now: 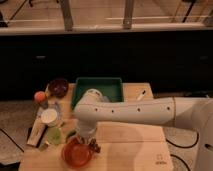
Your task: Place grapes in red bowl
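Observation:
The red bowl sits at the front left of the wooden table; its shiny inside looks bare. The grapes, a small dark bunch, are at the bowl's right rim, right under my gripper. I cannot tell whether they hang from it or rest on the rim. My white arm reaches in from the right, bends over the table and points down at the bowl's right edge.
A green bin stands at the back of the table. A dark maroon bowl, an orange fruit, a white cup and a pale green cup line the left side. A marker lies at the back right.

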### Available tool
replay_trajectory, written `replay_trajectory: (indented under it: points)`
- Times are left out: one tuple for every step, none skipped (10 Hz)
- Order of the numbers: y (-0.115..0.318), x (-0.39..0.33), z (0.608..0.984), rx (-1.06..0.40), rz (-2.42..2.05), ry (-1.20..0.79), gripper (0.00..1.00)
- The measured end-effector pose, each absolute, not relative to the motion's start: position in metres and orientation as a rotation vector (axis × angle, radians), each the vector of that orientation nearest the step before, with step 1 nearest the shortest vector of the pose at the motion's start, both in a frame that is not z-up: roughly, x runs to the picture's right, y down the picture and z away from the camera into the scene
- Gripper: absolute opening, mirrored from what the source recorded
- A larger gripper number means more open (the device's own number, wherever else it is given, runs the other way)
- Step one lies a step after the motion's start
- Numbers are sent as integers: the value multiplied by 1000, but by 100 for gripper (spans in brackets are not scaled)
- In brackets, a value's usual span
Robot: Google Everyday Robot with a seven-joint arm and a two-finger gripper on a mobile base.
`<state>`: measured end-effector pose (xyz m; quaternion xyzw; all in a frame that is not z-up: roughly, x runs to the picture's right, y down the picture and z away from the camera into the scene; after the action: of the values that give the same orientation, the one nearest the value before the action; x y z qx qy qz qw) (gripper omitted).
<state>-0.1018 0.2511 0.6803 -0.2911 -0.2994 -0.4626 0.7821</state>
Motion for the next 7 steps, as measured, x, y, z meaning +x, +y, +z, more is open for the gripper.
replay_trajectory:
  points:
    - [251, -101, 681, -629, -998, -648, 25]
    - [252, -101, 681, -628, -998, -652, 22]
    - [253, -101, 682, -628, -997, -656, 19]
    - [254, -101, 682, -628, -996, -658, 19]
    - [254, -101, 682, -627, -996, -661, 19]
    - [255, -101, 683, -627, -997, -664, 19]
    - [255, -101, 683, -625, -997, -667, 19]
